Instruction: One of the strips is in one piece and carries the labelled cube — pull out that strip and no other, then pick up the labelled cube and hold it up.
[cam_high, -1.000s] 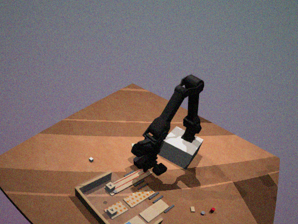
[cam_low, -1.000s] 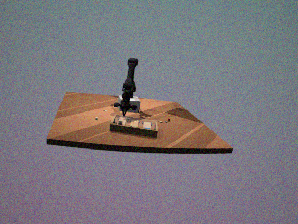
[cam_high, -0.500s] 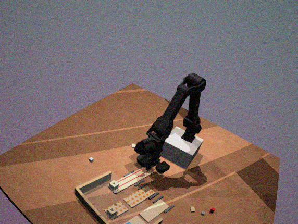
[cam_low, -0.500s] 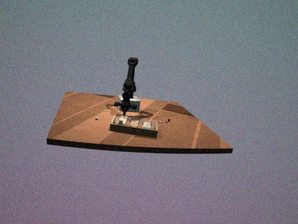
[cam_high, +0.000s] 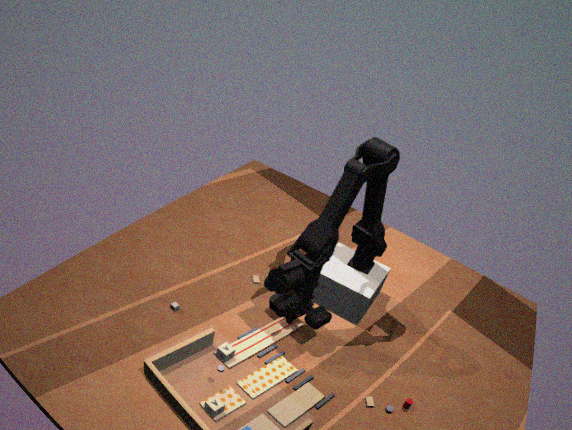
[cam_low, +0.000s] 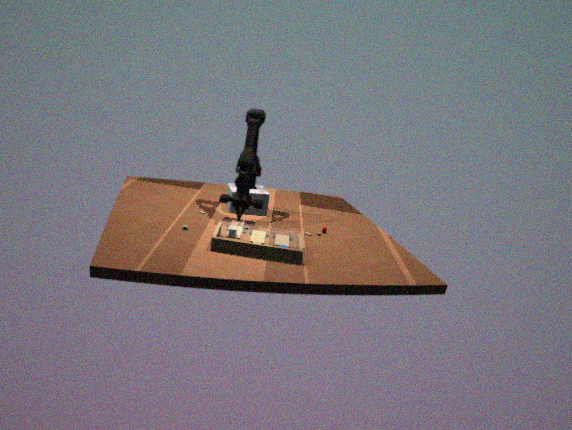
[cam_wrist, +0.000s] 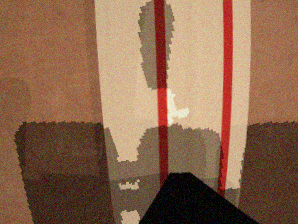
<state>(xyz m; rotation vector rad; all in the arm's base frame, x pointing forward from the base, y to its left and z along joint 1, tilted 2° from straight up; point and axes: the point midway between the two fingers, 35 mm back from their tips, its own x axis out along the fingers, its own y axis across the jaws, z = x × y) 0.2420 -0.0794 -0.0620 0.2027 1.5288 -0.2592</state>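
Observation:
A cream strip with two red lines (cam_high: 260, 338) (cam_wrist: 195, 75) looks unbroken. A pale cube with a dark letter-like mark (cam_high: 225, 352) (cam_low: 233, 233) stands on its far end. My gripper (cam_high: 291, 320) (cam_low: 239, 220) (cam_wrist: 179, 182) is shut with nothing between the fingers. Its tips are low over the near part of the red-lined strip; whether they touch it cannot be told. An orange-dotted strip (cam_high: 265, 378) is separated by a gap from a dotted piece (cam_high: 235, 400) that bears another marked cube (cam_high: 214, 407). A plain tan strip (cam_high: 296, 404) lies beside them, apart from a pale piece partly cut off by the frame.
A low-walled tray (cam_high: 168, 390) (cam_low: 257, 249) surrounds the strips' far ends. Dark guide bars (cam_high: 295, 376) flank the strips. The arm's base stands in a white and dark box (cam_high: 340, 296). A small grey block (cam_high: 175, 306), a tan chip (cam_high: 370, 401) and a red cylinder (cam_high: 408, 403) lie outside.

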